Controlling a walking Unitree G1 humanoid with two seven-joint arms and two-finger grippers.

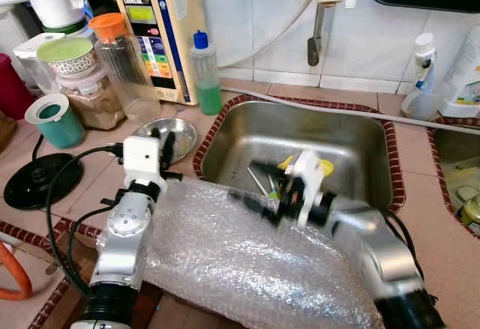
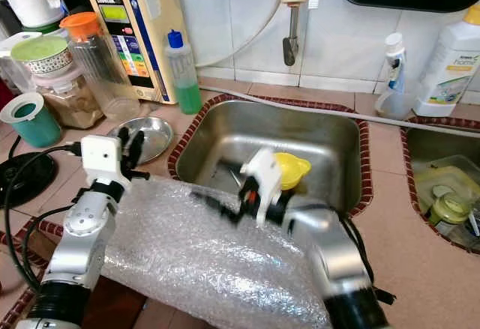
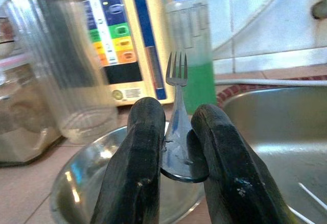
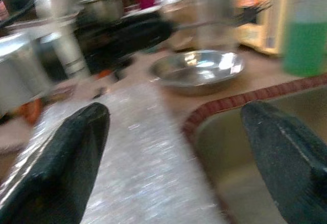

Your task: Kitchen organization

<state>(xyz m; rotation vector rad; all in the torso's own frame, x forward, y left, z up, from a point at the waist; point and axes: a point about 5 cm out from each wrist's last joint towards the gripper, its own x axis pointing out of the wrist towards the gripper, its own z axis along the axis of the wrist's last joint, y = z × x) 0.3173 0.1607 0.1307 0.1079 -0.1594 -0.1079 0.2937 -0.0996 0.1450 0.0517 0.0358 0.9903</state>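
Left gripper (image 3: 176,147) was pinched on a fork (image 3: 177,113), tines up, held above the steel bowl (image 1: 178,136) left of the sink (image 1: 352,145). Right gripper (image 4: 173,157), fingers spread wide, hung blurred over the bubble wrap (image 1: 225,258) at the sink's near edge.

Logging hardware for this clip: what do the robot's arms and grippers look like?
Both arms are silver metal with rounded joint housings and dark collars lower down. Each wrist carries a white boxy block. The left gripper and right gripper each have two long, matte black fingers with rounded tips. Black cables loop from the left wrist along that arm; more black cable runs beside the right arm.
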